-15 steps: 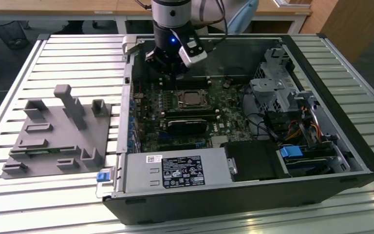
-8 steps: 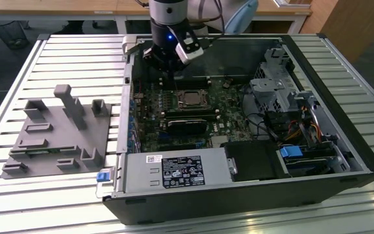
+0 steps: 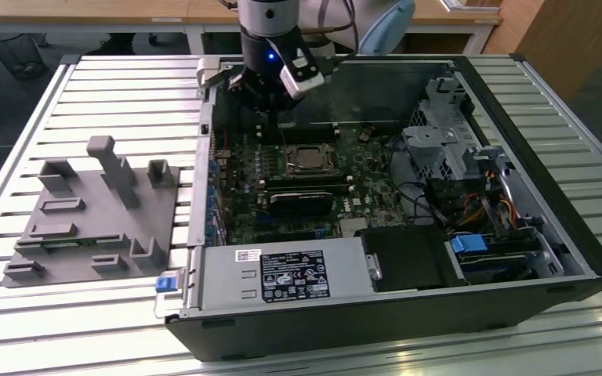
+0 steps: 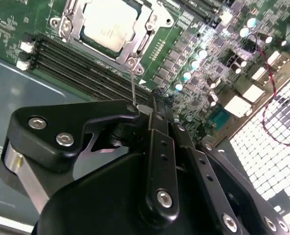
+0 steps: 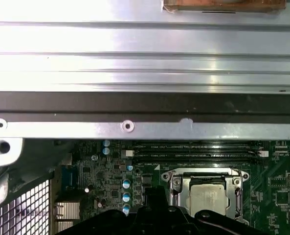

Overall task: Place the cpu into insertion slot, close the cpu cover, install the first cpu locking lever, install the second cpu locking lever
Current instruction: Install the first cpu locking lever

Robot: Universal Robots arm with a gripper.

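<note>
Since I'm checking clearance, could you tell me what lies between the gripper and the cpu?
In the second wrist view, long black memory slots and a thin upright metal lever lie between the gripper and the cpu.

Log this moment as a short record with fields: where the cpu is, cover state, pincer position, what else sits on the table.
cpu: silvery chip seated in the insertion slot on the green board
cpu cover: metal frame lying flat around the chip
thin lever wire: one stands up near the frame's corner, just past the pincer's tip, in the second wrist view
pincer: above the board near the case's back edge, beside the socket; holds nothing that can be seen
computer case: open, on the slatted table
grey fixture tray: at the exterior view's left
</note>
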